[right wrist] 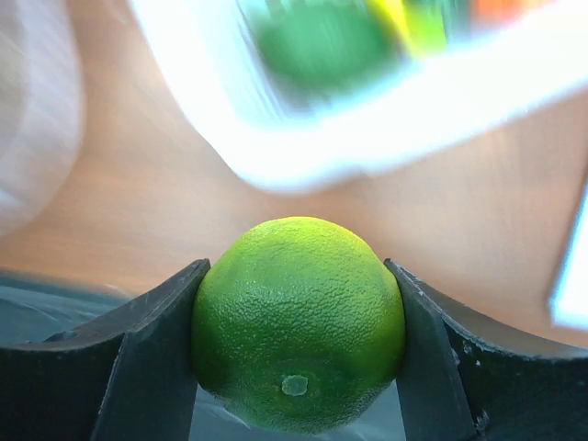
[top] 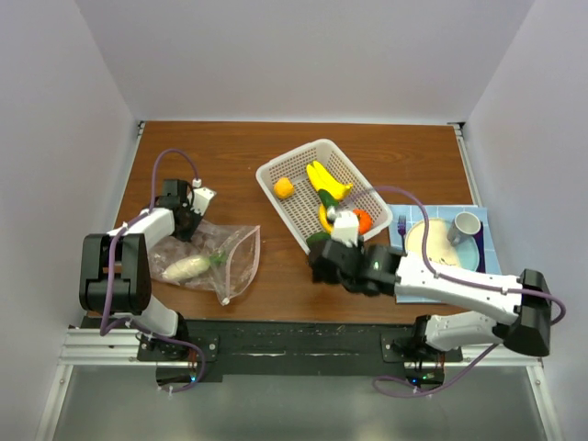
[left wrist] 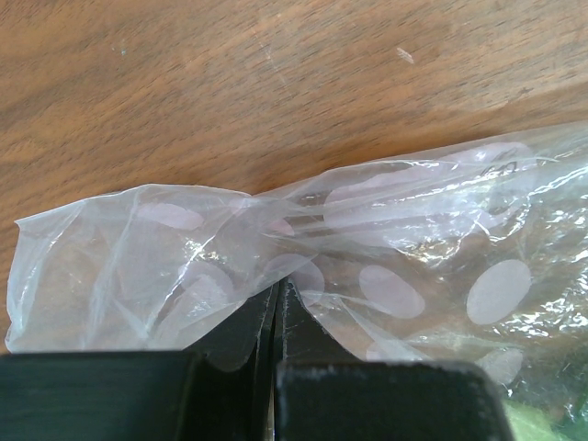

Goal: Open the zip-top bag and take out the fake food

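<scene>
The clear zip-top bag (top: 209, 260) lies on the table at the left, with a whitish piece with green leaves (top: 187, 268) inside. My left gripper (top: 188, 223) is shut on the bag's far edge; the left wrist view shows its black fingertips (left wrist: 277, 296) pinching the crinkled plastic (left wrist: 138, 248). My right gripper (top: 322, 255) is beside the near corner of the white basket (top: 289, 156). It is shut on a green lime (right wrist: 299, 322), held between both fingers (right wrist: 156, 349). The basket holds a yellow banana (top: 328, 181), an orange piece (top: 284, 187) and other fake food.
A beige plate (top: 432, 246) with a grey cup (top: 465, 225) and a purple fork (top: 401, 227) sits on a blue mat at the right. The basket's blurred white rim (right wrist: 386, 119) is close ahead of the right gripper. White walls enclose the table.
</scene>
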Robot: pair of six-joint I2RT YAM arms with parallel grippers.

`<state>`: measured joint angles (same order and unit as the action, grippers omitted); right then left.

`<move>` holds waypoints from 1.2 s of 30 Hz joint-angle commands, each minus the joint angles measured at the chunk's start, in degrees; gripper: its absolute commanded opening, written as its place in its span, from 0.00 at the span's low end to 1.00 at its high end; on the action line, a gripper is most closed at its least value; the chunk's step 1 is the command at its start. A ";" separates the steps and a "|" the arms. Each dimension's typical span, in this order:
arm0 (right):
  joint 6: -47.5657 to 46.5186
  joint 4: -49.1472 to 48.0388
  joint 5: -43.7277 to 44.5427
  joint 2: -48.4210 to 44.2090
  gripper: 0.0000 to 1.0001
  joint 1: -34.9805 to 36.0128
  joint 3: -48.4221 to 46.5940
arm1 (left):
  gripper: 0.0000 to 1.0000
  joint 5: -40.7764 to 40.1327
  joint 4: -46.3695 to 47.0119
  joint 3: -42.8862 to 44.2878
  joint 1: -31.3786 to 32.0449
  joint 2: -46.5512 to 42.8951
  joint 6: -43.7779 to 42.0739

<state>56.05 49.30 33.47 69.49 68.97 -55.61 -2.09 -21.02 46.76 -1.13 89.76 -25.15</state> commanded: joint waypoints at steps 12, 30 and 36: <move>-30.91 -12.38 -3.07 29.38 0.99 -22.65 -33.59 | 0.00 0.42 -4.47 -3.08 -0.81 -2.48 0.54; -40.67 -37.07 -7.18 21.55 0.41 -2.44 -12.87 | 0.00 0.94 -4.38 -2.21 -0.81 -0.20 0.45; -42.16 -45.33 -13.25 27.62 0.49 -1.38 -11.45 | 0.00 1.74 -5.35 0.08 -0.72 1.83 1.15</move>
<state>15.66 12.97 25.43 95.57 67.66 -67.42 -2.13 -22.68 46.28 -1.15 88.88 -25.04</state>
